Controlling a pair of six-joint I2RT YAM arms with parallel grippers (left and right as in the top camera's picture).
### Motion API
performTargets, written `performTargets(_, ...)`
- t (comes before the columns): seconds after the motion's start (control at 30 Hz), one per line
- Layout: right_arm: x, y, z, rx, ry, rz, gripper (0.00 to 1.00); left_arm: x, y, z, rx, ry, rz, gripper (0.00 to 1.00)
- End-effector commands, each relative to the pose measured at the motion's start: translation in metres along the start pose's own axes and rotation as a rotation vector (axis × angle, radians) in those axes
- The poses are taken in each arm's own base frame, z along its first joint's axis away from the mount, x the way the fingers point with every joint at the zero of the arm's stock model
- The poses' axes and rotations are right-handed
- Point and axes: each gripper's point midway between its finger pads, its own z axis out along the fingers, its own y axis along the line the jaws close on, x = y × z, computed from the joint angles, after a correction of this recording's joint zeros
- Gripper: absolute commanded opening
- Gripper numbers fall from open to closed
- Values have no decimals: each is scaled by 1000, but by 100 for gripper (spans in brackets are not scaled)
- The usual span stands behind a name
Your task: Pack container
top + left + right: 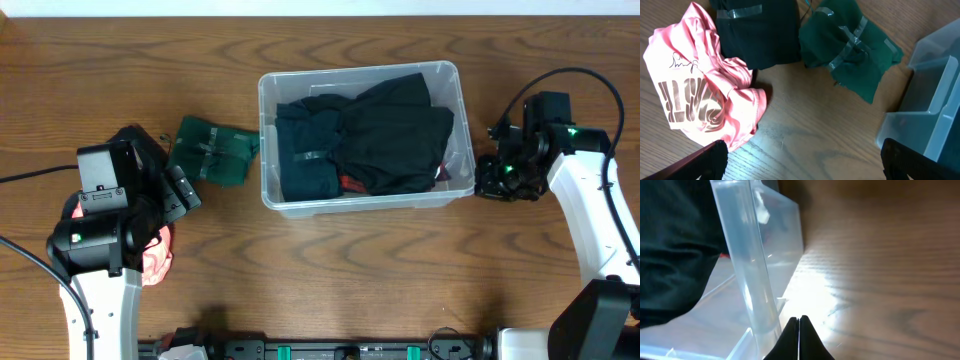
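Observation:
The clear container [268,150] stands mid-table and holds dark folded clothes: a dark teal piece [305,150] and a black piece [395,130]. A green folded garment [213,150] lies just left of it. A pink garment [157,255] lies by my left arm. In the left wrist view the pink garment [700,95], a black folded garment [757,35], the green garment [852,47] and the container's corner [930,100] show. My left gripper [802,162] is open and empty above bare wood. My right gripper [799,319] is shut and empty, beside the container's right wall [747,265].
My left arm [105,210] covers most of the pink and black garments in the overhead view. My right arm [590,200] runs along the table's right side. Cables trail at both sides. The table's front edge holds black mounts [340,348].

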Motion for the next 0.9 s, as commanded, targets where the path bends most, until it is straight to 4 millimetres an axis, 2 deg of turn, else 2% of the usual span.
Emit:
performTargets(0.0, 4, 14, -2, -72, 10, -18, 3, -4, 2, -2, -10, -12, -9, 98)
performTargets(0.1, 0, 6, -2, -33, -5, -20, 6, -4, 2, -2, -10, -12, -9, 98)
performTargets(0.2, -8, -7, -2, 37, -38, -2, 19, -4, 2, -2, -10, -12, -9, 98)
performTargets(0.27, -14, -20, -4, 94, -64, 40, 22, -3, 2, -2, -11, -8, -8, 98)
performTargets(0.4, -21, -33, -10, 124, -97, 90, 63, -1, 3, -2, -15, 0, -8, 98)
performTargets(0.47, -21, -37, -11, 126, -99, 103, 73, -3, 1, -1, -7, -8, -9, 98)
performTargets(0.57, -22, -38, -11, 127, -101, 101, 76, -14, -10, 7, 36, -21, -10, 98)
performTargets(0.63, -23, -39, -11, 127, -105, 98, 76, -17, -23, 20, 88, 11, -14, 98)
performTargets(0.87, -22, -44, -12, 161, -103, 98, 77, -6, -53, 90, 155, 242, -253, 98)
